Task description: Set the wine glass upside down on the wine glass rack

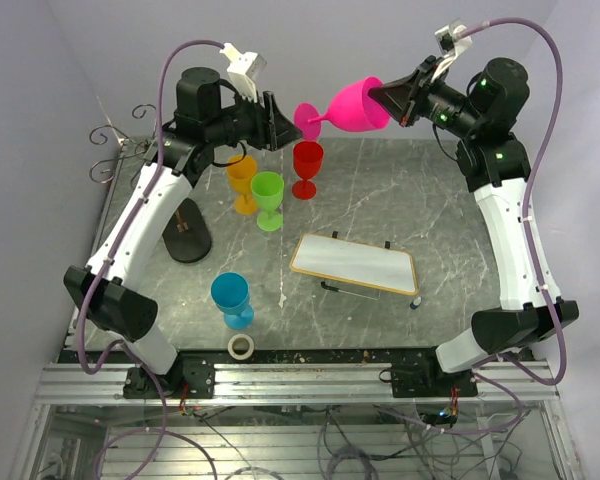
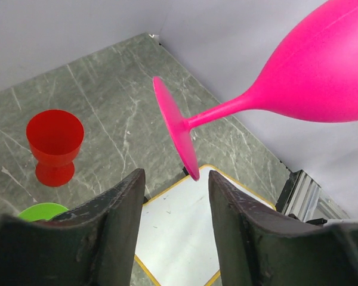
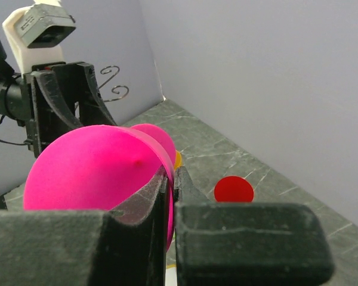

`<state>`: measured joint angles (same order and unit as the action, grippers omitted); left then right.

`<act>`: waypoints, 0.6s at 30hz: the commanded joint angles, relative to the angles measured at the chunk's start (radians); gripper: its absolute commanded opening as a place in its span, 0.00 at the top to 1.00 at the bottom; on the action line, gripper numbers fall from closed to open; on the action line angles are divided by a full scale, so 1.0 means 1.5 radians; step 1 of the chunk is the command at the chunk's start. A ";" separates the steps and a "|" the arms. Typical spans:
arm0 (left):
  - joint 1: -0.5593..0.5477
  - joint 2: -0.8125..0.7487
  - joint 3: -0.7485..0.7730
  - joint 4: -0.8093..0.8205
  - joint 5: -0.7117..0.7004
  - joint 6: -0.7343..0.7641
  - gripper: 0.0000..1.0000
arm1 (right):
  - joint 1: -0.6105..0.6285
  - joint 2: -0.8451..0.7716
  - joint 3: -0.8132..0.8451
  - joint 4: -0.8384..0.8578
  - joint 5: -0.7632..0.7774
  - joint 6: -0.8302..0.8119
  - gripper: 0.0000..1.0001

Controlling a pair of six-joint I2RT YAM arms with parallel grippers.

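Note:
The pink wine glass (image 1: 355, 105) hangs on its side high above the table, foot pointing left. My right gripper (image 1: 385, 97) is shut on the bowl's rim, one finger inside and one outside (image 3: 174, 173). My left gripper (image 1: 277, 122) faces it from the left and stands open. In the left wrist view the lower edge of the glass's foot (image 2: 178, 134) sits just ahead of the gap between the fingertips (image 2: 176, 176), touching neither. The wine glass rack's scroll arms (image 1: 108, 150) and black base (image 1: 188, 243) stand at the table's left, behind my left arm.
Red (image 1: 307, 160), orange (image 1: 242, 175) and green (image 1: 268, 195) glasses stand upright below the pink one. A blue glass (image 1: 231, 297) and a tape roll (image 1: 241, 346) sit near the front left. A yellow-framed white board (image 1: 355, 263) lies mid-table.

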<state>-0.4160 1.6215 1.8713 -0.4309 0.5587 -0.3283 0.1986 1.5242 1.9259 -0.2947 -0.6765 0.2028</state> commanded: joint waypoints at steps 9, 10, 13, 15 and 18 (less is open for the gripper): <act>-0.009 0.030 0.020 0.060 0.053 -0.057 0.61 | 0.001 -0.030 -0.037 0.025 -0.013 0.002 1.00; -0.010 0.032 0.020 0.061 0.056 -0.059 0.65 | 0.001 -0.030 -0.038 0.025 -0.013 0.003 1.00; -0.010 0.033 0.016 0.069 0.061 -0.067 0.72 | 0.002 -0.028 -0.041 0.029 -0.017 0.005 1.00; -0.010 0.034 0.015 0.070 0.062 -0.071 0.73 | 0.001 -0.029 -0.044 0.033 -0.021 0.008 1.00; -0.010 0.037 0.014 0.071 0.061 -0.079 0.79 | 0.002 -0.027 -0.049 0.039 -0.024 0.011 1.00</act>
<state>-0.4217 1.6661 1.8713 -0.3710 0.6109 -0.4160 0.1982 1.5047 1.8683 -0.2821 -0.6918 0.2028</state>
